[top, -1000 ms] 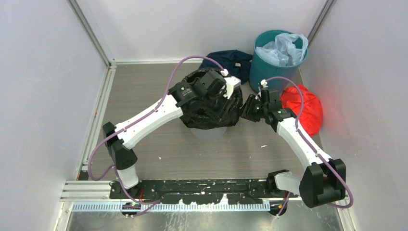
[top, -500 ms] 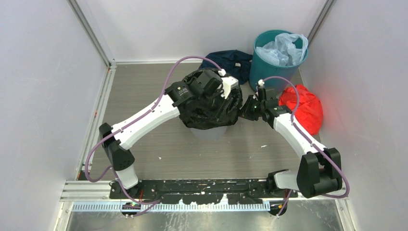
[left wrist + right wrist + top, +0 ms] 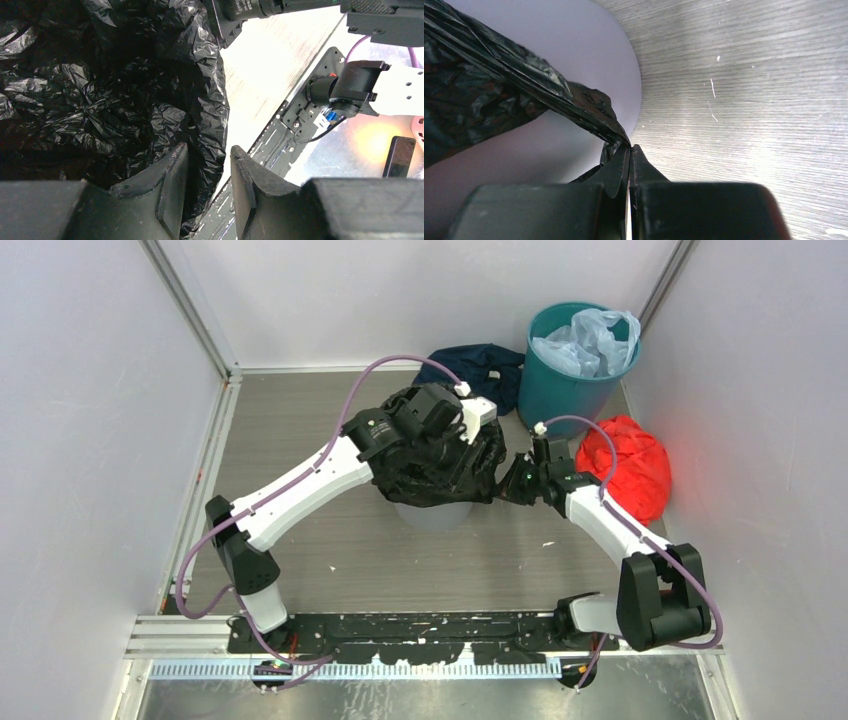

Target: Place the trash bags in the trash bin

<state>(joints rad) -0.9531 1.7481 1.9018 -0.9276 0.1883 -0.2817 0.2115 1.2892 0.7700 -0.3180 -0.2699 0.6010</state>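
Observation:
The black trash bag [image 3: 435,472] is draped over the mouth of the light grey trash bin [image 3: 432,516] in the middle of the floor. My left gripper [image 3: 468,452] reaches down over the bag's right side. In the left wrist view my left gripper [image 3: 207,172] is open, with the crinkled bag [image 3: 100,90] just behind its fingers [image 3: 172,185]. My right gripper [image 3: 512,485] is at the bag's right edge. In the right wrist view my right gripper [image 3: 629,148] is shut on a taut fold of the bag [image 3: 524,85], over the bin's pale wall [image 3: 574,50].
A teal-green bin [image 3: 560,390] holding a pale blue plastic bag [image 3: 590,340] stands at the back right. A red cloth bundle [image 3: 632,465] lies right of my right arm. A dark navy cloth [image 3: 478,365] lies behind the grey bin. Walls close in both sides.
My right gripper has moved a little down and nearer, closing on the bag's edge. My left arm has shifted slightly left over the bag.

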